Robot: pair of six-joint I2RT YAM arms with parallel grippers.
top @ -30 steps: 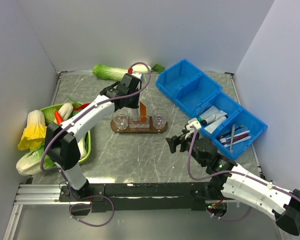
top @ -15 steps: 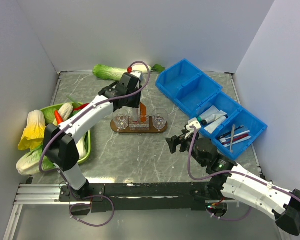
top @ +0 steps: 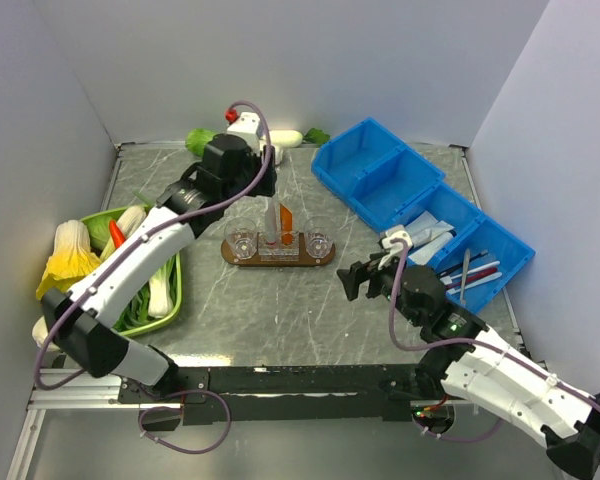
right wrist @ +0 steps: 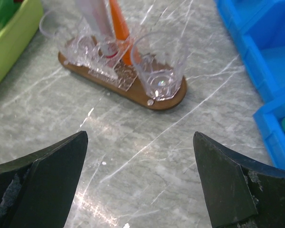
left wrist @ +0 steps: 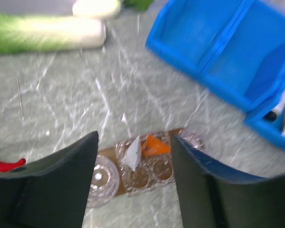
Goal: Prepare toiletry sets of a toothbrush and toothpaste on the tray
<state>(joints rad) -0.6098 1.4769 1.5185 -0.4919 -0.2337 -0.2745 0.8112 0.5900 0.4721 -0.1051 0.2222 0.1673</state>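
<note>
The dark-brown tray (top: 320, 262) lies mid-table and carries a clear holder flanked by two clear cups (top: 240, 243). The orange toothpaste (top: 286, 221) stands upright in the holder. A white flat tube with a red cap stands beside it. My left gripper (top: 255, 185) hovers open and empty above and behind the tray. Its wrist view shows the toothpaste tip (left wrist: 155, 145) and the white tube (left wrist: 132, 153) between the fingers (left wrist: 61, 185). My right gripper (top: 360, 278) is open and empty, right of the tray (right wrist: 166, 102), well above the table.
Blue bins (top: 420, 205) at the right hold white tubes and more packed brushes. A green dish (top: 175, 290) with vegetables sits at the left. A cabbage (top: 202, 142) lies at the back. A clear cup (right wrist: 156, 69) stands on the tray's near end in the right wrist view.
My left gripper has lifted up and back from the holder, leaving the white tube standing beside the toothpaste. My right gripper has risen slightly.
</note>
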